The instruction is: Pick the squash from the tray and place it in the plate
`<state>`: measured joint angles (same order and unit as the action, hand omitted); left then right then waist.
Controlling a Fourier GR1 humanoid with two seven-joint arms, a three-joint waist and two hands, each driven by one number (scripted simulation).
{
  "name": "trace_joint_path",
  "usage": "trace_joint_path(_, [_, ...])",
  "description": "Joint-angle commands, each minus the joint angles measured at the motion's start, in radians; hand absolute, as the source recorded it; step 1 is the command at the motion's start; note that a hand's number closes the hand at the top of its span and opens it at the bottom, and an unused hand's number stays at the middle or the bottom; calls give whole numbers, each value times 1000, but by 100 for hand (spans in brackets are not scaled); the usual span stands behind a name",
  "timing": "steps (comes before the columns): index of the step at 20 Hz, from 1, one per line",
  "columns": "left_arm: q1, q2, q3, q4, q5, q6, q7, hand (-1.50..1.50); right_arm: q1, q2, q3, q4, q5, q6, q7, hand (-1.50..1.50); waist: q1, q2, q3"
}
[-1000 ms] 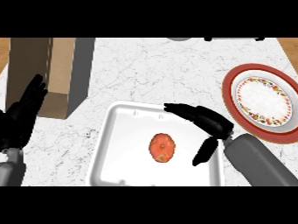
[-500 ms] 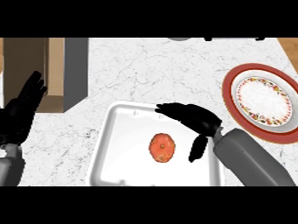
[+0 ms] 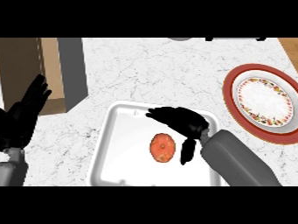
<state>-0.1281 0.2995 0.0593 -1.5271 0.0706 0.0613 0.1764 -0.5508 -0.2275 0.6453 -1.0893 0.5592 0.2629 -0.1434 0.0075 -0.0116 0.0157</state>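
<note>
The squash (image 3: 163,148) lies in the white tray (image 3: 116,144) near the middle of the table (image 3: 151,74), not yet gripped. The right hand (image 3: 182,122) hangs over the tray just above and beside the squash, fingers loosely spread and holding nothing, so this looks like the reach before the grasp. The next move likely calls for lowering the hand and curling the fingers round the squash, then carrying it right to the red-rimmed plate (image 3: 232,103). The left hand (image 3: 19,120) rests open at the left, fingers up
</note>
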Motion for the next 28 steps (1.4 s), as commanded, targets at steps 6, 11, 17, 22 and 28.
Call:
trace_joint_path(6, [6, -23, 8, 88, 35, -70, -20, 0, -18, 80, 2, 124, 107, -51, 2, -150, -2, 15, -16])
trace_joint_path(11, [0, -91, -38, 76, -24, -6, -4, 0, 6, 114, 45, 121, 159, -45, 19, -150, -8, 13, -16])
trace_joint_path(17, [-2, -67, -14, 80, -13, -46, -5, 0, -15, 154, 87, 183, 207, -32, -87, 150, -3, 15, -16])
trace_joint_path(22, [-48, -39, 34, 144, 4, -74, -9, 0, 14, 129, 47, 145, 204, -12, -116, 150, -13, 15, -16])
trace_joint_path(28, [-35, -89, 14, 149, -20, -49, -29, 0, 4, 119, -33, 76, 221, -102, -113, 150, -23, 13, -16])
